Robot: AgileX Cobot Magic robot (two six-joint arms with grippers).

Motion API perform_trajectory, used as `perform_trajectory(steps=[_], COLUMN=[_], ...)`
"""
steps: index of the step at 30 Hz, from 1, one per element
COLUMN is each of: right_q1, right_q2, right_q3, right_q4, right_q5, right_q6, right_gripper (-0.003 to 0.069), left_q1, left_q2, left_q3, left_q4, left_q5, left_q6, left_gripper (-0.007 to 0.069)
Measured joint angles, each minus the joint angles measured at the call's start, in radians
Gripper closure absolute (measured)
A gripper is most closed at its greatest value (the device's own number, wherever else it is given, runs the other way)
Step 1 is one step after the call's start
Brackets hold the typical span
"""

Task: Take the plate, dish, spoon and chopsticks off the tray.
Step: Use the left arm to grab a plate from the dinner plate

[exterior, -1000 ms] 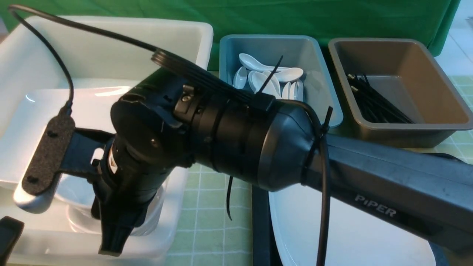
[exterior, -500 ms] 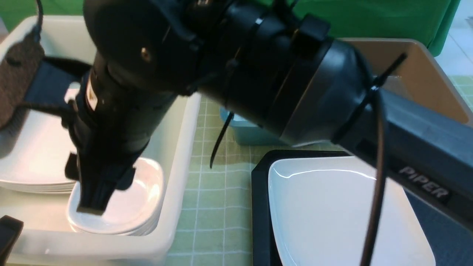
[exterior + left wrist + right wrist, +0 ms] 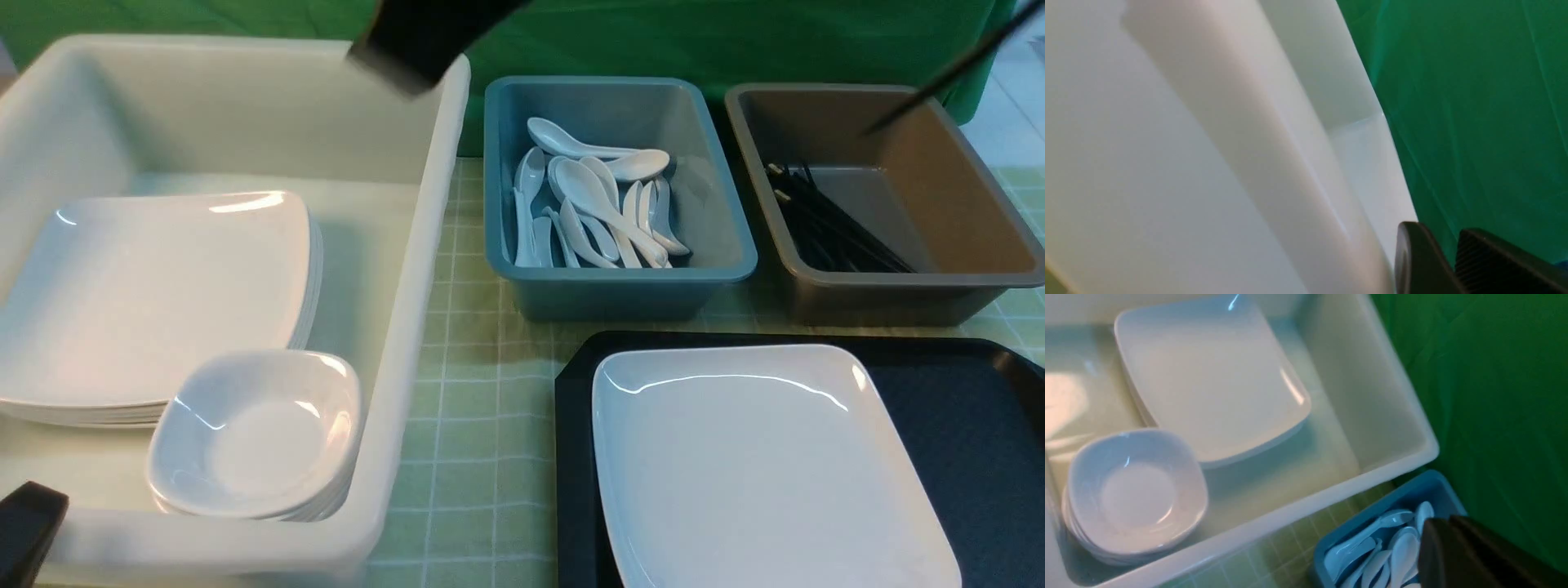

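Plate [image 3: 767,474] on tray [image 3: 971,425], well apart f/ both clenched R fingers [image 3: 412,53] & slightly parted L fingers [image 3: 28,523].

Ahead of you, a green cloth backdrop [image 3: 775,41] hangs in soft folds behind the bench [image 3: 473,457] with its pale-green checked tablecloth [image 3: 522,400], and light-toned floor tiles [image 3: 1012,106] show beyond its right edge.

We see a big, shiny white plate [image 3: 759,474] lying flat and face up by the left edge of the black tray [image 3: 971,433]. We see the tray, with its raised rim, flat on the bench's [image 3: 469,408] near right part.
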Motion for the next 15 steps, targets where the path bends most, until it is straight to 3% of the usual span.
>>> perform_trajectory(steps=[5, 9, 11, 15], right_q1=[-0.002, -0.002, -0.002, -0.002], right_q2=[-0.239, -0.4, -0.508, -0.636], right_q3=[0.146, 0.317, 0.441, 0.596], right_q4=[-0.003, -0.005, -0.005, -0.005], right_q5=[0.0, 0.001, 0.003, 0.003], right_q6=[0.07, 0.123, 0.163, 0.203], right_gripper=[0.0659, 0.0658, 0.0655, 0.065], left_q1=[0.0, 0.0, 0.0, 0.0], left_q2=[0.0, 0.01, 0.072, 0.22], left_q3=[-0.063, -0.172, -0.286, -0.436], left_q4=[0.001, 0.005, 0.008, 0.009], left_q5=[0.076, 0.145, 0.23, 0.411], left_q6=[0.014, 0.081, 0.143, 0.224], left_gripper=[0.0498, 0.0569, 0.062, 0.0637])
